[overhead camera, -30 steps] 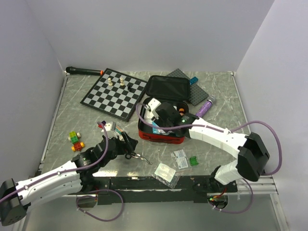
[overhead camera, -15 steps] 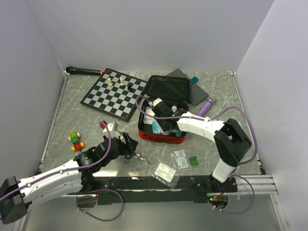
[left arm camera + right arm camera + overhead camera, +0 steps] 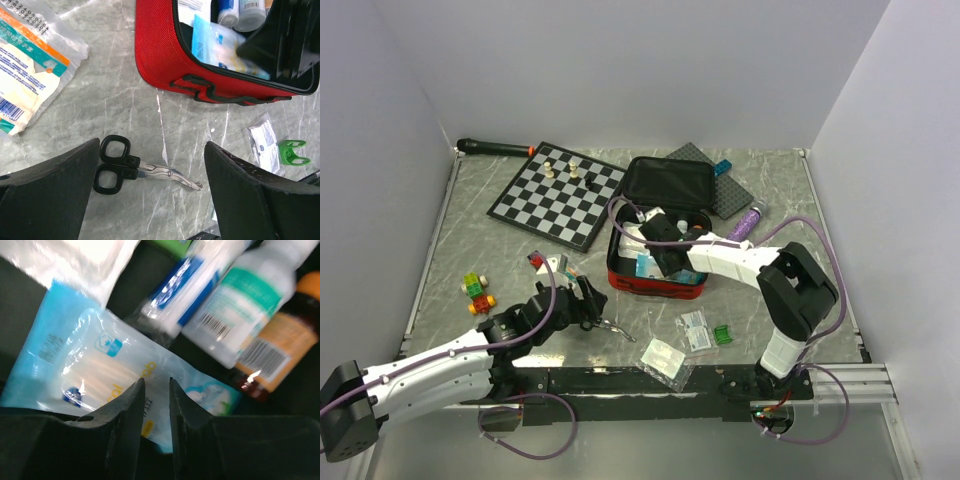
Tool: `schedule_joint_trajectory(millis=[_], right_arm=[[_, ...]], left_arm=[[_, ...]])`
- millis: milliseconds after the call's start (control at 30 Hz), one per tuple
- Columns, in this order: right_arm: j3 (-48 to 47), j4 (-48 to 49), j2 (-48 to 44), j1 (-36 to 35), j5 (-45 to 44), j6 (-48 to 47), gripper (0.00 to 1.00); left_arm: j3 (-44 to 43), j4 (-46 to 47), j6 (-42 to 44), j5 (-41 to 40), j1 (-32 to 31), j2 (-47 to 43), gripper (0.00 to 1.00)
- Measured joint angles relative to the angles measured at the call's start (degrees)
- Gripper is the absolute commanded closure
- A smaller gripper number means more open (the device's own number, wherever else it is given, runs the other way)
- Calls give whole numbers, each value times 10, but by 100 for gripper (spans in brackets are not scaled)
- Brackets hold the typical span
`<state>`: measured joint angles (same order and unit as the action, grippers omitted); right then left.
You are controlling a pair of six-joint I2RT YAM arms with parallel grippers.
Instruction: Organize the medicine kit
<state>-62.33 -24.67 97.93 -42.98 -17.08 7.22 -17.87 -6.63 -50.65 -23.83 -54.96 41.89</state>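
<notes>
Whether the right end effector [image 3: 154,383] grasps the blue packet [image 3: 90,365] in the medicine kit [image 3: 160,55] is unclear; slick plastic may slip. Left end effector [image 3: 152,145] hangs released.

Robot lab test cell, not a home. The grey marble-look table [image 3: 785,195] is boxed in by plain white panels [image 3: 620,70] at 9, 12 and 3 o'clock, with a metal mounting rail [image 3: 865,378] at 6 and purple cables [image 3: 572,425] looping off it. Mismatched props are scattered about: chessboard [image 3: 557,195] at 11, toy bricks [image 3: 476,293] at 9, red medicine kit [image 3: 655,283] mid-table.
</notes>
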Motion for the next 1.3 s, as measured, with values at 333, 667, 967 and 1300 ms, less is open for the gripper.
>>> schedule_joint_trajectory(millis=[333, 667, 967, 1300], right_arm=[[52, 15, -33, -4, 16, 33, 62], [16, -8, -103, -23, 54, 26, 63], [-46, -29, 2, -43, 92, 9, 68], [-8, -28, -4, -35, 53, 24, 69]], left_arm=[[0, 1, 0, 0, 0, 9, 11], [-2, 2, 2, 0, 0, 11, 11], [-17, 3, 4, 0, 0, 31, 10], [-24, 4, 4, -1, 0, 40, 10]])
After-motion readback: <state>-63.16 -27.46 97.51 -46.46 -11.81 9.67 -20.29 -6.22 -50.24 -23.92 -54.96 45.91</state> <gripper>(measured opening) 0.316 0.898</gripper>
